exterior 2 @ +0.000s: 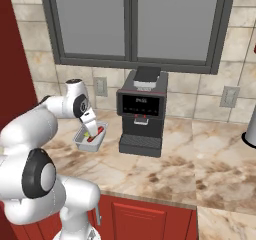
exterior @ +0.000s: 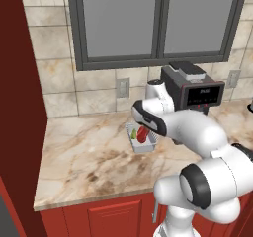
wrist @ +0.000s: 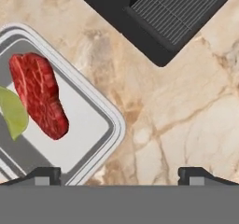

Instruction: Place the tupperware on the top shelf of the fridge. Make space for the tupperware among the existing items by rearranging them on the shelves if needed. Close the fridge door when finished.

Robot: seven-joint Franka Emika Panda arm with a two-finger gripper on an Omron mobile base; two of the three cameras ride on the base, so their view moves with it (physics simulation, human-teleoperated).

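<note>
We see the tool (wrist: 119, 174) spread above the tupperware's (wrist: 60, 111) corner; bare tabletop (exterior: 84, 157) lies around; the coffee machine (exterior 2: 142, 111) stands beside.

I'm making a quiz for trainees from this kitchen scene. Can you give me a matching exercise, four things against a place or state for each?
Things:
1. tupperware
2. coffee machine
3. end effector
4. window

Places or states:
A. on the wall above the counter
B. open, holding nothing, above the counter
C. on the marble counter, red and green food inside
D. dark, standing on the counter beside the tub

Pairs: 1-C, 2-D, 3-B, 4-A
</note>
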